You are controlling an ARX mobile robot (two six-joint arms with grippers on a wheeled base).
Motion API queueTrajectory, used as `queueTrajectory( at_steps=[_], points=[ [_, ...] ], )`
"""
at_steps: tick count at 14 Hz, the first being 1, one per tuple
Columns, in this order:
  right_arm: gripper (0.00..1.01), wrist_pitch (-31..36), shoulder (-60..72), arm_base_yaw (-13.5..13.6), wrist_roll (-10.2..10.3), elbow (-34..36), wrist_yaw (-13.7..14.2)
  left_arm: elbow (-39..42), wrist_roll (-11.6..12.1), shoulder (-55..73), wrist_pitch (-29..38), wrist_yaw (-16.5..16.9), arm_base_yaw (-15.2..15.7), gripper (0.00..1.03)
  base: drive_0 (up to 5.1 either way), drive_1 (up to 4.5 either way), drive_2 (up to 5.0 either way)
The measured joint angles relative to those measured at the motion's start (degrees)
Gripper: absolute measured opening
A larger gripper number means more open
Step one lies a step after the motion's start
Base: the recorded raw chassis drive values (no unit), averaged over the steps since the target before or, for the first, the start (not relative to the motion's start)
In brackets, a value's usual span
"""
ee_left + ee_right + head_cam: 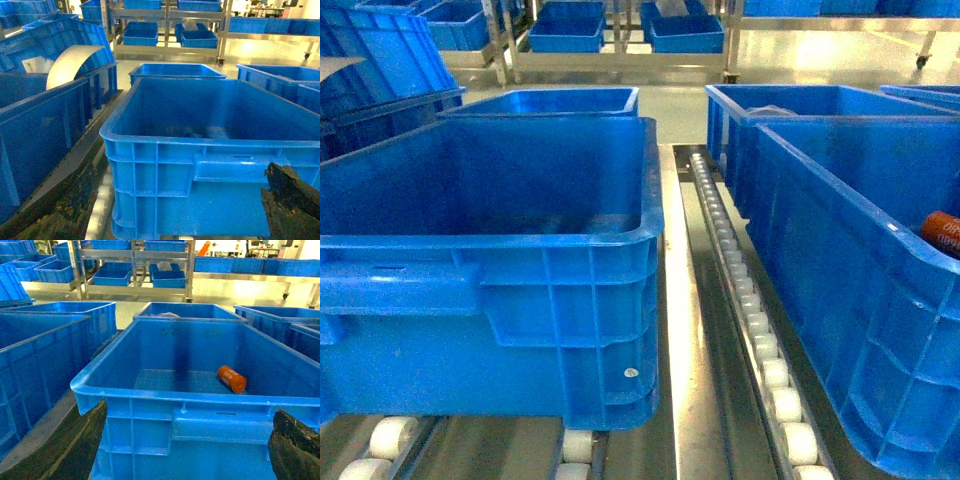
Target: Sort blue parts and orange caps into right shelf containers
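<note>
The near bright blue rectangular plastic crate on the right (860, 290), thick-rimmed and ribbed on its outer wall, sat at about 3 o'clock in the head view. Inside it lay one orange cylindrical cap (231, 378) with printed lettering (too small to read), resting on its side on the crate floor toward 3 o'clock in the right wrist view and close to the right wall. Directly behind that crate, at 1 o'clock, stood a second blue crate (790, 110) of the same kind, touching or nearly touching it.

Between the two lanes ran a line of white plastic rollers in a steel channel (745, 300), from 12 toward 5 o'clock. At 9 o'clock a large blue crate with a moulded handle ledge (490, 280) filled the left lane, with another blue crate (545, 102) behind it. Metal shelving holding more blue bins (610, 40) stood at 12 o'clock.

The right gripper (190, 450) showed only dark, blurred finger edges at the lower corners, spread wide with nothing between them. The left gripper (175, 215) looked the same, fingers apart and holding nothing.
</note>
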State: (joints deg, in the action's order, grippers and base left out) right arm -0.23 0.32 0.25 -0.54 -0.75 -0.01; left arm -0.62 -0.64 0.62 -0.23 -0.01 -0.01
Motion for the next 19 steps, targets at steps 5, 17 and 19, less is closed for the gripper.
queueTrajectory(
  at_steps=[5, 17, 19],
  points=[
    [0.98, 0.0, 0.0, 0.0, 0.0, 0.0, 0.0, 0.0, 0.0, 0.0, 0.0, 0.0, 0.0, 0.98, 0.0, 0.0, 0.0],
    [0.98, 0.0, 0.0, 0.0, 0.0, 0.0, 0.0, 0.0, 0.0, 0.0, 0.0, 0.0, 0.0, 0.98, 0.0, 0.0, 0.0],
    [0.98, 0.0, 0.0, 0.0, 0.0, 0.0, 0.0, 0.0, 0.0, 0.0, 0.0, 0.0, 0.0, 0.98, 0.0, 0.0, 0.0]
  ],
)
